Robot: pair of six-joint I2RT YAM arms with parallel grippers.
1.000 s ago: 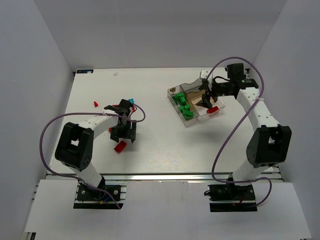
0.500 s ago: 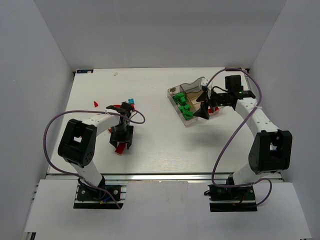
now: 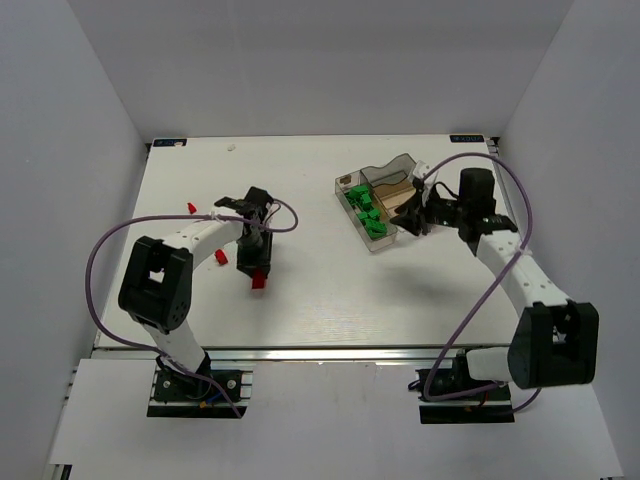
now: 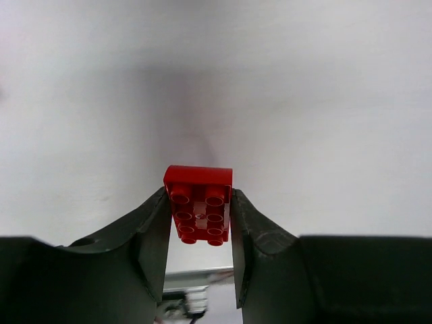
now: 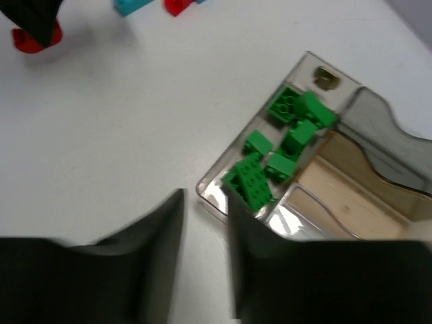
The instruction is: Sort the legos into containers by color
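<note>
Left hand [image 4: 199,217] pinching a red brick [image 4: 198,202] across its two long side walls, studs turned toward the wrist camera, one dark finger [image 4: 154,233] flat against each flank. Held at the left middle of the tabletop [image 3: 320,300], well apart from the tray [image 3: 372,248]. Lifted or resting on the tabletop: not to be told from these views. Right hand [image 5: 206,229] slightly spread with nothing between its fingers, poised near the tray. Green bricks [image 5: 280,152] heaped in the long narrow compartment [image 5: 246,145]. Squarish compartments alongside partly hidden by the right hand in the top view, contents unclear. Further pieces unsorted on the tabletop: a cyan brick [image 5: 131,6] with a red neighbour [image 5: 177,6] at the upper edge of the right wrist view, and two loose red bricks [image 3: 190,207] [image 3: 221,257] to the left of the left hand. Handling, as a judgement only: hard moulded plastic, very light, stiff, not fragile, smooth-walled and hence somewhat slippery. Best taken as here, on opposite flat walls near mid-length, not on studs or corners, where a small brick would likely twist or pop out. Light pressure probably sufficient. Release best made low over a squarish compartment, to keep so light a piece from bouncing out.
</note>
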